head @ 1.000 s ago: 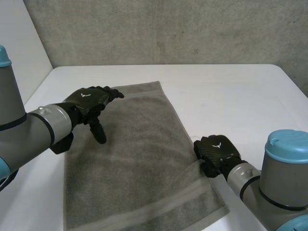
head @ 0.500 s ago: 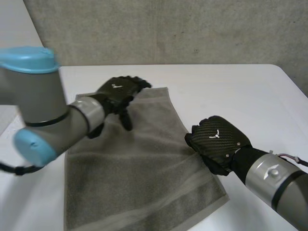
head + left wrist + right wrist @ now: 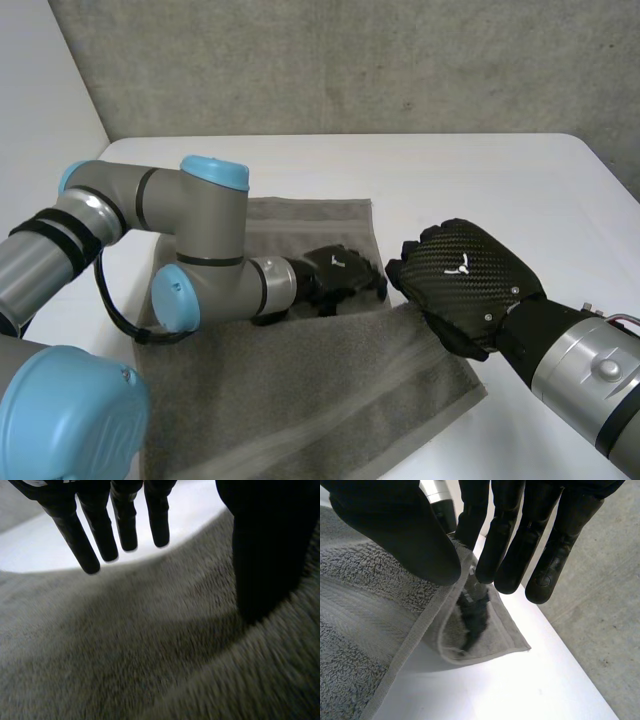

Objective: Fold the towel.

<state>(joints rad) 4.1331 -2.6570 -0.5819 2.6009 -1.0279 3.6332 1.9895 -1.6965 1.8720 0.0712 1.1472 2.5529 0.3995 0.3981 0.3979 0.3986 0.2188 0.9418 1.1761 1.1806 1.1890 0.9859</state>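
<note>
A grey towel [image 3: 300,390] lies on the white table [image 3: 480,180]. My right hand [image 3: 465,285] is at the towel's right edge, raised well off the table. In the right wrist view its thumb [image 3: 395,525] and fingers [image 3: 495,550] pinch the hemmed edge of the towel [image 3: 365,585], and a fold hangs below them. My left hand [image 3: 340,272] rests on the towel just left of the right hand. Its fingers [image 3: 100,525] stand straight above the towel [image 3: 125,655], and its thumb [image 3: 265,555] touches the pile. Dark fingers of the left hand [image 3: 472,617] show under the lifted fold.
My left arm [image 3: 200,250] bends across the towel's left and far part. A concrete wall [image 3: 400,60] stands behind the table. Bare table lies to the right of the towel and beyond it.
My left arm has swung from the towel's far left corner across to its right edge. My right hand has risen and lifted that edge inward. The left fingers have closed slightly.
</note>
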